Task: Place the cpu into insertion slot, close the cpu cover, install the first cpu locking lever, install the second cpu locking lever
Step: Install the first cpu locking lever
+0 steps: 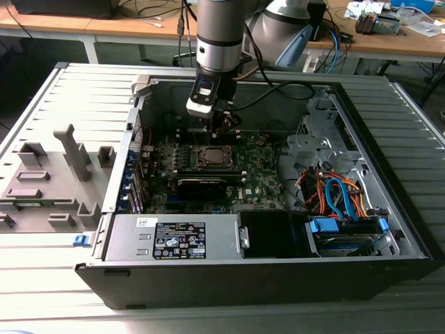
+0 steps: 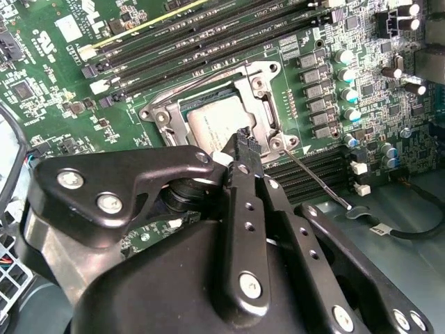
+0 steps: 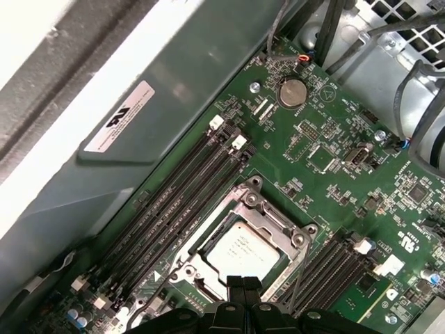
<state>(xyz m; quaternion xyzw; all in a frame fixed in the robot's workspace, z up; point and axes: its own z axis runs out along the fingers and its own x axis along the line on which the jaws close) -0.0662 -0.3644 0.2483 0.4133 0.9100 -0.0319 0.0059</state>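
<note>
The gripper [image 3: 244, 281], fingers pinched together and empty, sits at the closed cpu cover [image 3: 277, 217]; the cpu [image 3: 243, 252] lies seated beneath, one locking lever [image 2: 318, 179] apparently unlatched.

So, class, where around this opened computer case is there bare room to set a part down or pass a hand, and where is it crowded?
Free: the ribbed table along the case's near wall, and the dark bay between power supply and drive cage. Crowded: the board around the cpu, under the gripper, and the cables.
</note>
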